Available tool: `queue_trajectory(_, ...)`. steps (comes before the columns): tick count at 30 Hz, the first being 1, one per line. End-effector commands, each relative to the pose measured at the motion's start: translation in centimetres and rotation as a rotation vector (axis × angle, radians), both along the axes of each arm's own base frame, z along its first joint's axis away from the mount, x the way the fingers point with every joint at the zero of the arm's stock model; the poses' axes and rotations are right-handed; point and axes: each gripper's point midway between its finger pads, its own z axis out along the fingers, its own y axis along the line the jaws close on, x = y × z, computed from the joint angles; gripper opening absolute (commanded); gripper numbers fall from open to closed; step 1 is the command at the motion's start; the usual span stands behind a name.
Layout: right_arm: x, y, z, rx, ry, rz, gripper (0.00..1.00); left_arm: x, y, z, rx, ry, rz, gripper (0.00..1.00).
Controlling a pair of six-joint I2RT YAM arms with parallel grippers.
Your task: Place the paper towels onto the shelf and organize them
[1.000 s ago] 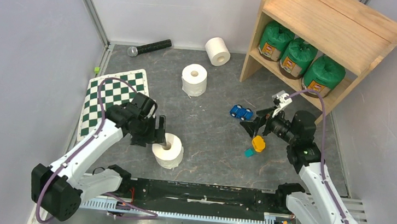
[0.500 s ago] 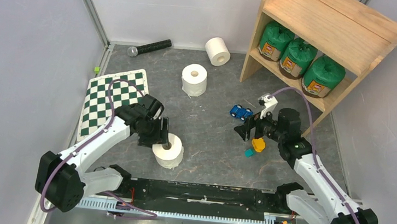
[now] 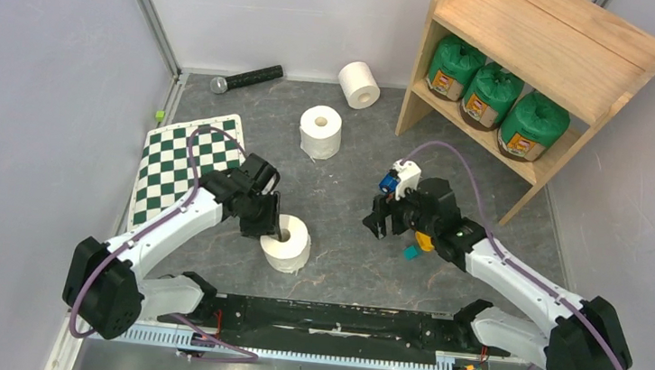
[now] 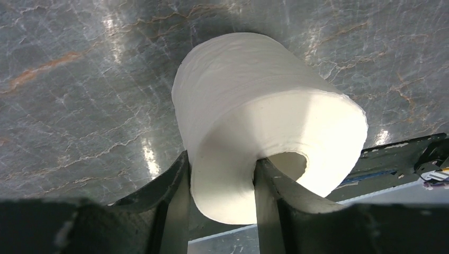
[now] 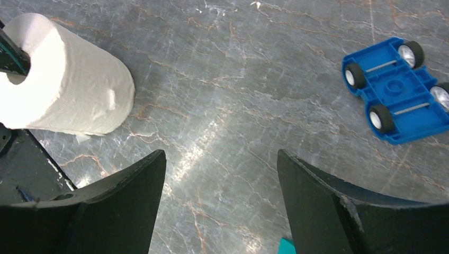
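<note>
Green-roll labels [image 3: 477, 102] apparently illegible

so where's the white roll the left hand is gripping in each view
top external: roll low centre-left, at the left hand
left wrist: roll fills the centre, wall pinched by that hand
right wrist: roll in the top-left corner
shared landmark: the black finger in its core

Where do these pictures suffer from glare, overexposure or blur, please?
Left wrist: the white roll has its end face blown out to white, and glare streaks the table. Right wrist: a bright reflection lies mid-frame; the blue toy car is sharp. Top external: even light, no blur.
</note>
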Motion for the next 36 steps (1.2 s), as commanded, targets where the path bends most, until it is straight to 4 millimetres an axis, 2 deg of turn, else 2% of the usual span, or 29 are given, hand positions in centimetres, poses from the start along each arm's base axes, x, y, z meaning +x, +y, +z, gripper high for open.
queue_trajectory(1, 2.2, 2.2, 3.1, 0.027, -0.08, -0.064, 0.78, 2.8, -2.6, 2.4, -0.08, -0.09, 0.019, 0.11)
queue_trajectory(6, 2.6, 4.6, 4.2, 0.019, -0.076, -0.089, 0.78, 4.5, -3.6, 4.3, -0.081, -0.147, 0.034, 0.02)
queue_trajectory(9, 2.8, 6.3, 4.9, 0.012, -0.064, -0.093, 0.77, 5.4, -4.2, 5.4, -0.065, -0.183, 0.032, 0.02)
queue_trajectory(13, 2.8, 8.7, 6.9, 0.029, -0.078, -0.074, 0.77, 6.8, -5.0, 6.7, -0.041, -0.238, 0.039, 0.02)
queue_trajectory(17, 2.9, 10.3, 9.1, 0.047, -0.117, -0.062, 0.77, 8.0, -5.5, 7.3, -0.024, -0.266, 0.054, 0.02)
queue_trajectory(21, 2.9, 10.3, 9.4, 0.014, -0.176, -0.028, 0.79, 9.2, -6.4, 8.2, -0.031, -0.279, 0.054, 0.02)
queue_trajectory(27, 1.3, 9.8, 10.0, 0.017, -0.358, 0.126, 0.86, 10.6, -7.4, 10.7, -0.046, -0.297, 0.053, 0.02)
queue_trajectory(33, 0.5, 8.0, 11.9, 0.049, -0.581, 0.159, 0.93, 10.8, -8.1, 12.3, -0.076, -0.301, 0.049, 0.02)
queue_trajectory(36, 1.9, 7.4, 13.6, 0.045, -0.591, 0.07, 0.94, 10.9, -7.9, 12.8, -0.079, -0.316, 0.059, 0.02)
